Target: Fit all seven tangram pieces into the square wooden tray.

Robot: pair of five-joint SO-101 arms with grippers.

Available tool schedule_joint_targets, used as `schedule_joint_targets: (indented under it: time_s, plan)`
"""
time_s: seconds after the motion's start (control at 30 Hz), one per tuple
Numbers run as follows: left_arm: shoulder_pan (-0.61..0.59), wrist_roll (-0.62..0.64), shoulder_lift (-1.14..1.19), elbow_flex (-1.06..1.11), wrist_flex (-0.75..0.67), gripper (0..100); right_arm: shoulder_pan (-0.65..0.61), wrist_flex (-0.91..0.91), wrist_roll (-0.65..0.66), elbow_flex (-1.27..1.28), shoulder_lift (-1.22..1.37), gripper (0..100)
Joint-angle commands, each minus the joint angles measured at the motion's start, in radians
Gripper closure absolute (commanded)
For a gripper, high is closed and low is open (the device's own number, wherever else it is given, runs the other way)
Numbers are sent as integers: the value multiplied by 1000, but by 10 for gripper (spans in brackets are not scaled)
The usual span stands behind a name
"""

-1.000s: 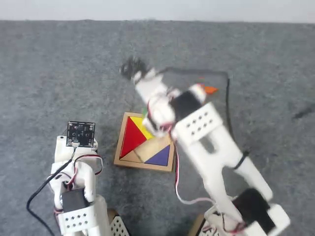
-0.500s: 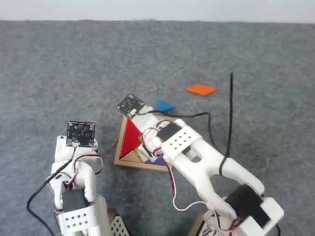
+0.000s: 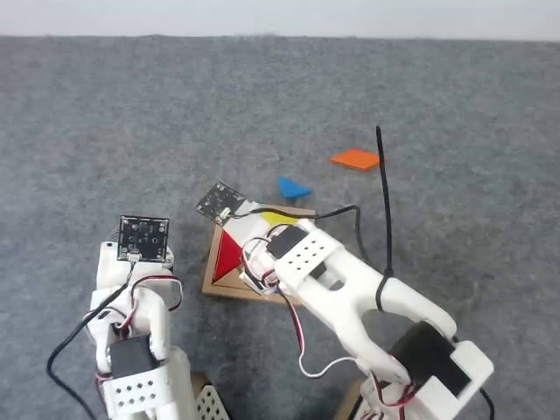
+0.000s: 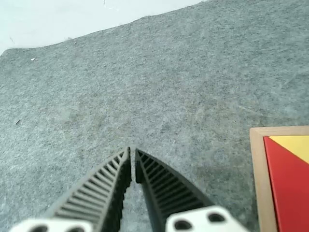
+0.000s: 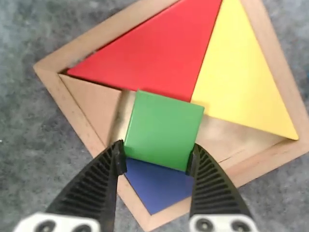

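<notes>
My right gripper (image 5: 155, 157) is pinching the green square (image 5: 163, 129) by two opposite edges, over the middle of the tray (image 5: 96, 44). The red triangle (image 5: 154, 53) and yellow triangle (image 5: 236, 77) are seated in the tray, filling the half away from my wrist. The blue piece (image 5: 154, 186) sits in the tray's near corner, partly under the square. Bare wood shows in the tray on either side of the square.

Step in hand, as I judge it: seat the square. Can't tell if it touches the tray floor yet.
- Keep it level and line its far edge up with the red triangle's long edge.
- It looks to overlap the blue piece, so I'd nudge it off that edge before lowering, or it will ride up.
- Release only when it lies flat.

My left gripper (image 4: 133, 152) is pressed together, holding nothing, over the grey mat (image 4: 193, 72) just beside the tray's edge.

The orange piece (image 3: 356, 159) and small blue triangle (image 3: 292, 188) lie outside the tray, beyond its far side, the triangle nearer.
</notes>
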Motion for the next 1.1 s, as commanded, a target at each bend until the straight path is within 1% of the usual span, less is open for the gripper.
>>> schedule_joint_targets:
  time_s: [0.0, 0.13, 0.43, 0.5, 0.6, 0.67, 0.8, 1.07]
  plan:
    - [-3, -12, -20, -13, 3, 985, -28, 12, -2, -9, -4, 935]
    - [-3, -12, -20, -13, 3, 985, -64, 38, -3, -9, -10, 935]
    - [-3, -12, -20, -13, 3, 985, -58, 31, -2, -12, -4, 930]
    - [-3, -12, -20, -13, 3, 985, -58, 36, -2, -21, -2, 893]
    - [-3, -12, -20, -13, 3, 985, -59, 38, -2, -28, -2, 806]
    - [-3, -12, -20, -13, 3, 985, -61, 51, -2, -46, -2, 771]
    - [-3, -12, -20, -13, 3, 985, -61, 102, -3, -80, -2, 762]
    - [-3, -12, -20, -13, 3, 985, -54, 120, -41, -95, -16, 763]
